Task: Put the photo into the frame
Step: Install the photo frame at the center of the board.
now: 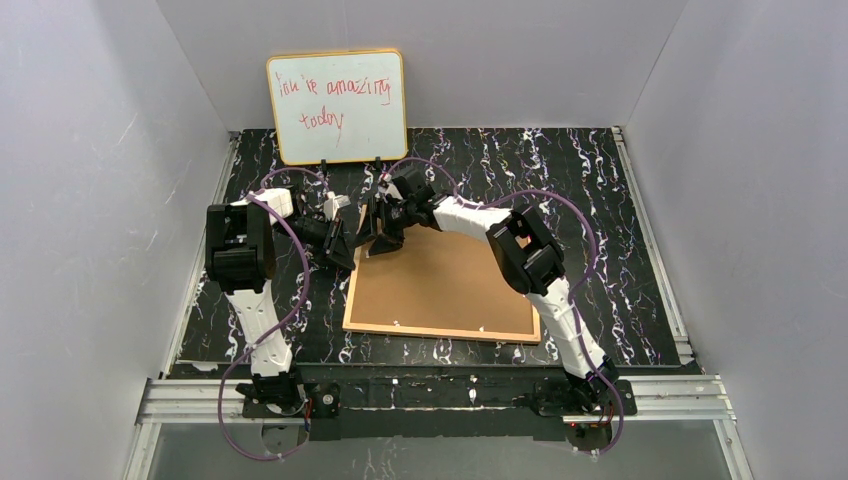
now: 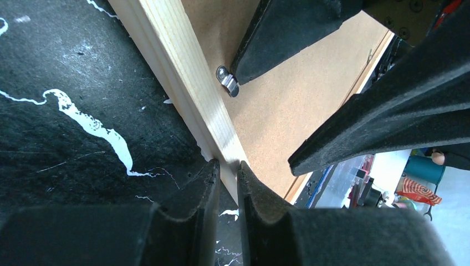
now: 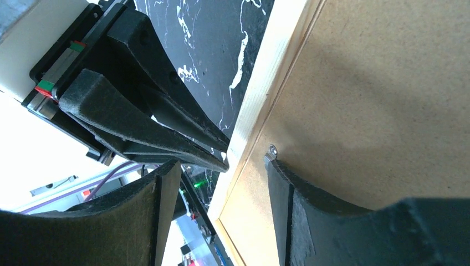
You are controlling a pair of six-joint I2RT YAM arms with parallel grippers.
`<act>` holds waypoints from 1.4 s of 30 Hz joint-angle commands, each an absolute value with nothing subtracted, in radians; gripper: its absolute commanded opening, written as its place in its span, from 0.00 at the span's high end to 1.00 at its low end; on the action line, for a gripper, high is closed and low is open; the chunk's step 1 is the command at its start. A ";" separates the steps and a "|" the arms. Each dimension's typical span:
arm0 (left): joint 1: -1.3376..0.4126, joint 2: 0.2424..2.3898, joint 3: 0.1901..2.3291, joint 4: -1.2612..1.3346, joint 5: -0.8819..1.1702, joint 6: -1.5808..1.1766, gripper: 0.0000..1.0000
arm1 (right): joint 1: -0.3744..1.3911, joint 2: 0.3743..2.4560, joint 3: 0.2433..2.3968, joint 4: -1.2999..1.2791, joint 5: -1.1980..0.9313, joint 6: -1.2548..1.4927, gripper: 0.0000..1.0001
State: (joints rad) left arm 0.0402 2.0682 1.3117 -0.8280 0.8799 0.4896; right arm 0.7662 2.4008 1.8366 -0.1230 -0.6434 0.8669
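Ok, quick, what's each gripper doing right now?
Left gripper: shut on the frame, pinching its wooden edge.
Right gripper: open, one fingertip against a metal tab on the back.

You're looking at a robotics lab cell: plain grey panels (image 1: pixel 80 200) wall in the black marbled table (image 1: pixel 600 180), and an aluminium rail (image 1: pixel 680 392) spans its near edge.

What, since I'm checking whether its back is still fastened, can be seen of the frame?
The frame lies back up on the black marbled table, with brown fibreboard set inside a thin pale-wood rim. Small metal tabs sit along the rim's inner edge, over the board. The left gripper is shut on the rim about midway along the left side. The right gripper is open beside it, one fingertip at a tab. The frame's front is hidden.
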 commanded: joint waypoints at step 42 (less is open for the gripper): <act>0.032 2.049 1.271 -0.825 0.794 0.556 0.86 | 0.812 2.231 1.530 0.089 -0.410 1.028 0.35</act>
